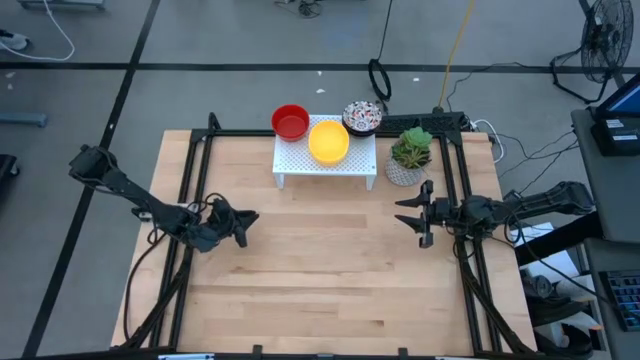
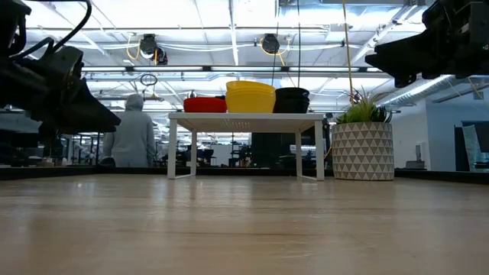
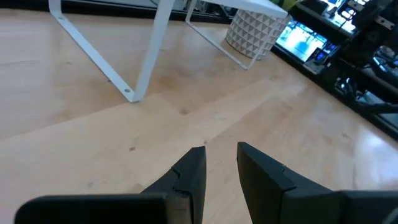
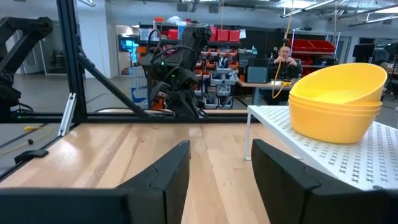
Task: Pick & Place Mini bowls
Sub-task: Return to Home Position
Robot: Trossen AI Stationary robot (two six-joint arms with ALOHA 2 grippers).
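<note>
Held empty above the bare wood of the table (image 1: 330, 270), the left gripper (image 1: 247, 220) is found at the left side and the right gripper (image 1: 412, 216) at the right side, their fingers turned toward each other. A narrow gap between the left fingers is shown only by the left wrist view (image 3: 221, 167). A much wider spread, with nothing between the fingers, is shown by the right wrist view (image 4: 221, 163).

Beyond them, at the far edge, the white perforated rack (image 1: 300, 162) is seen, with the potted plant (image 1: 410, 155) just beside its right end. On the rack three groups of mini bowls are set: the red bowls (image 1: 290, 121) at the far left corner, the yellow bowls (image 1: 328, 141) in the middle, and the speckled bowl (image 1: 362, 117) at the far right corner.

From above only round rims are seen. That the yellow bowls (image 2: 250, 97) are nested in an upright stack is revealed by the low view and the right wrist view (image 4: 339, 99). No long axis is offered by round bowls; all openings are turned upward. A person (image 2: 135, 134) is seen in the low view and the right wrist view, behind the table.
</note>
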